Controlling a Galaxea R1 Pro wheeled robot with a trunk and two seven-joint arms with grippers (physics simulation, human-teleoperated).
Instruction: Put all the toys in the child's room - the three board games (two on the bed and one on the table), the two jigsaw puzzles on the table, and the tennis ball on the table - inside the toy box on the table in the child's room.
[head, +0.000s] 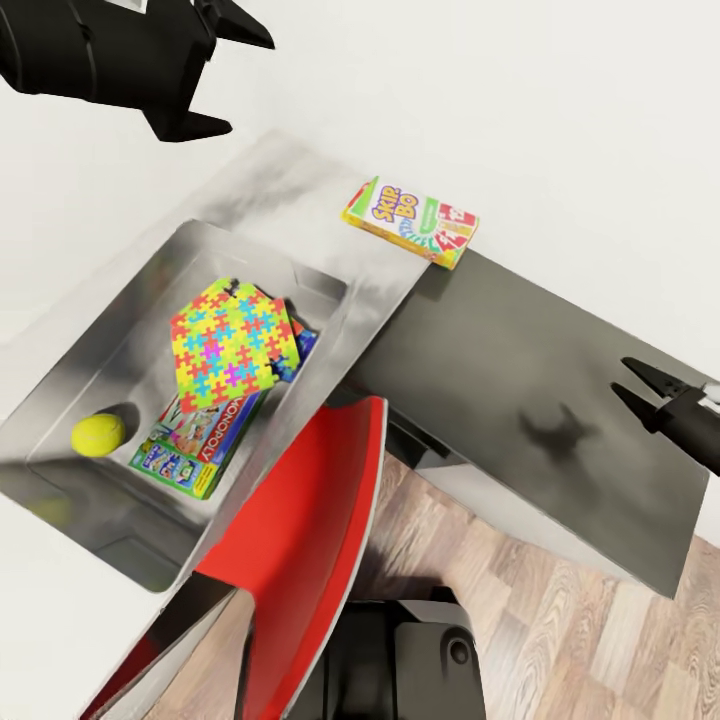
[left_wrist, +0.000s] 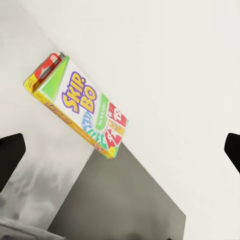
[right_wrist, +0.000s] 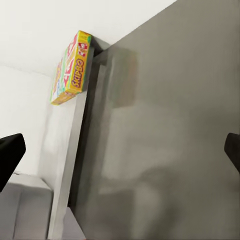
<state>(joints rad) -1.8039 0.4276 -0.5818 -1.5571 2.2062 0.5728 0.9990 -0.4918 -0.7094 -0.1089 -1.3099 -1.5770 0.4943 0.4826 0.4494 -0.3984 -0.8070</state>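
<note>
Grey and shiny, the big shallow toy box (head: 150, 290) sits on the pale table top (head: 290, 180) at the left of the head view. Inside it I count one small yellow-green tennis ball (head: 97, 434), one green Monopoly game box (head: 195, 440), and bright jigsaw sheets (head: 232, 345) of yellow, pink, blue and green lying on top of that box. I cannot tell how many sheets there are. A bit of blue (head: 303, 345) peeks out from under them.

One game is outside the box: the yellow, green and red Skip-Bo box (head: 411, 222), flat on the table at the upper middle, where the pale top meets the dark grey part (head: 520, 360).

Two black grippers show. The left gripper (head: 225, 75) hangs at the upper left, fingers apart, holding nothing. The right gripper (head: 640, 388) is at the right edge over the dark part, fingers apart, holding nothing.

One red chair (head: 320, 530) stands below the table.
</note>
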